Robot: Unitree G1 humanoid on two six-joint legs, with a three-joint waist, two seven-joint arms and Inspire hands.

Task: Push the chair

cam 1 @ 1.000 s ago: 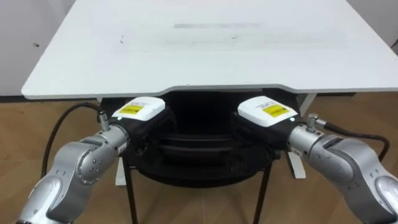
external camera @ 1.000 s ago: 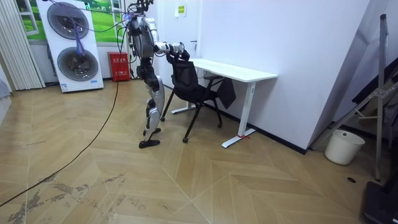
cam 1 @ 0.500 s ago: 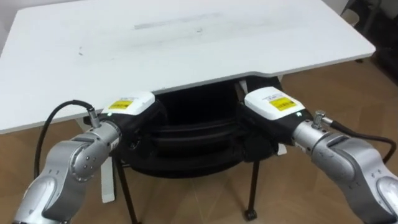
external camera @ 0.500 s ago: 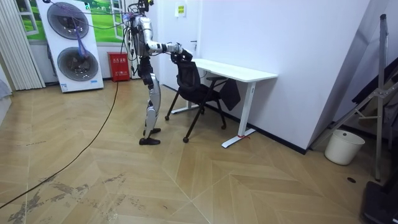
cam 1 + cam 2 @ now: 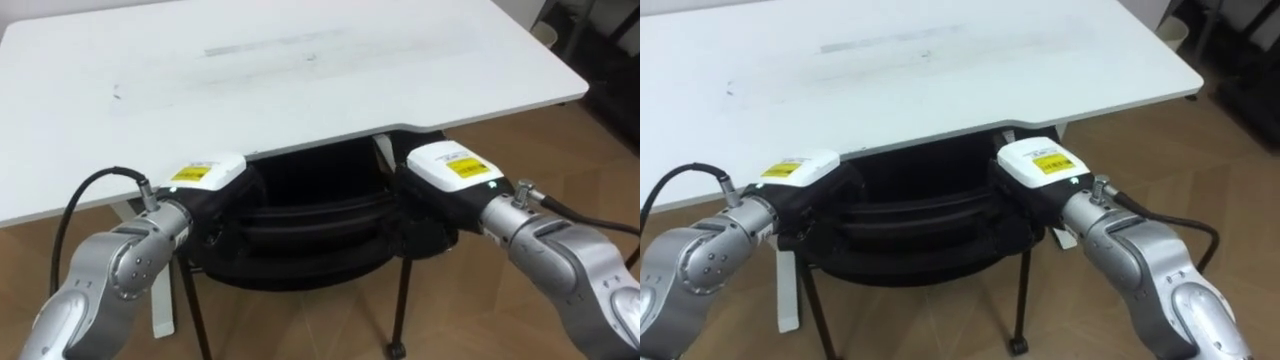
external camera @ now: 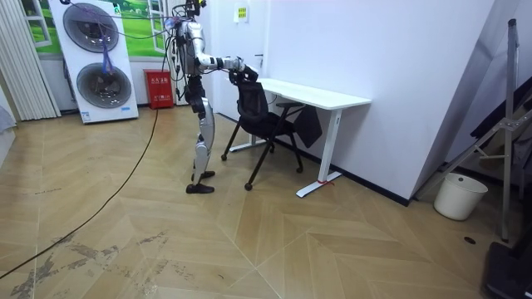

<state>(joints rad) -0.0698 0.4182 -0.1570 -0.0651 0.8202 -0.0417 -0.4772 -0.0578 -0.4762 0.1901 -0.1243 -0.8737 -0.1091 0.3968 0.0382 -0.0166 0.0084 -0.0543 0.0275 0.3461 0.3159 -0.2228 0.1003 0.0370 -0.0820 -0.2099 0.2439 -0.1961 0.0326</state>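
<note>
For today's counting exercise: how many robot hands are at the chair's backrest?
2: the left hand at the left end of the black chair's backrest, the right hand at its right end.

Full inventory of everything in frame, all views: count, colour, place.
chair: one, black, partly under the desk's near edge
desk: one, white, against the wall, ahead of the robot
bin: one, white, on the floor by the wall, room view's right
box: one, red, on the floor at the far wall
unit: one, white with two round drums, far corner, room view's left
floor: wood, herringbone pattern
left hand: at the left end of the chair's backrest top
right hand: at the right end of the backrest top
</note>
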